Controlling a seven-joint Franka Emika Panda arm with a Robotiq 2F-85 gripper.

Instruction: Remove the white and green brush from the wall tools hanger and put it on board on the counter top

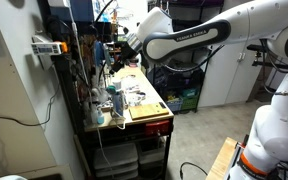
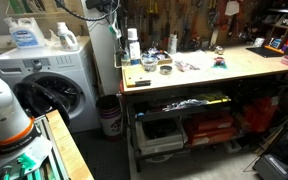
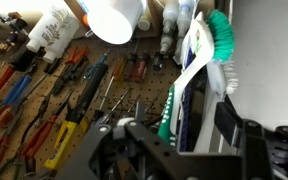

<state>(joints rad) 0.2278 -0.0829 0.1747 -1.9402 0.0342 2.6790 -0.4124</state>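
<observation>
The white and green brush [image 3: 196, 70] hangs on the wall tools hanger [image 3: 44, 110], green bristles up, at the right of the wrist view. My gripper [image 3: 179, 135] is open, and the brush handle lies between its two fingers. The right pad is close to the white handle. The left finger stands apart from it. In an exterior view my gripper [image 1: 127, 45] is up at the hanger [image 1: 102, 50] above the back of the counter top [image 1: 156, 125]. The tan board [image 1: 144, 110] lies near the red front edge. The hanger [image 2: 184, 20] and counter top [image 2: 234, 65] also show in an exterior view.
Screwdrivers [image 3: 94, 85] and pliers [image 3: 9, 95] hang left of the brush. A white bottle [image 3: 54, 28] and a white round cup [image 3: 114, 18] sit above. Papers and small items [image 1: 134, 95] cover the bench. A washing machine [image 2: 54, 80] and a bin [image 2: 109, 115] stand beside it.
</observation>
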